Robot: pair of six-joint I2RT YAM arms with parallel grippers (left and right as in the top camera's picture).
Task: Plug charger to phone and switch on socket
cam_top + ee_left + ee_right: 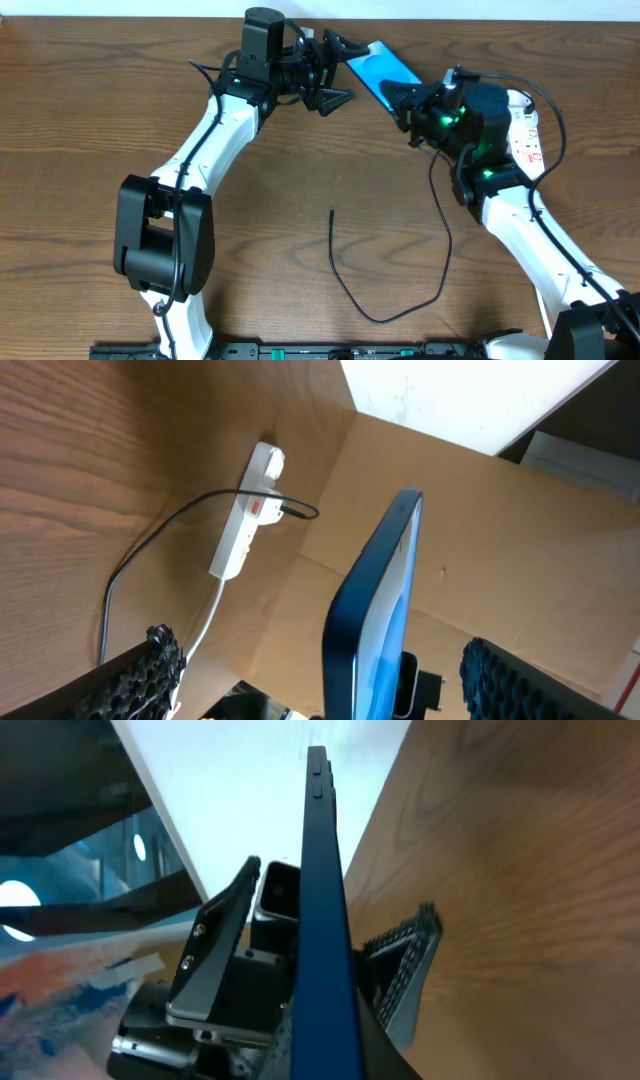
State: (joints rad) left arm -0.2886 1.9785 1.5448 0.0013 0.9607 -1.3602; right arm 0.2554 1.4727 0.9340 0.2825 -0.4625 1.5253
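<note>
With my right claw (398, 97) pinched shut on one end of the phone (375, 65), upper middle of the overhead view, and my left claw (338, 72) gaping wide astride the other end, holding nothing, a mistimed handover could drop the phone edgewise, and the charger (332, 240) lies well apart, lower centre.

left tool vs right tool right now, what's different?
Left tool is open; right tool is shut on the phone. Left tool's fingers straddle one end with gaps; right tool clamps the opposite end. Shared: both are at the phone, away from the free tip of the charger.
</note>
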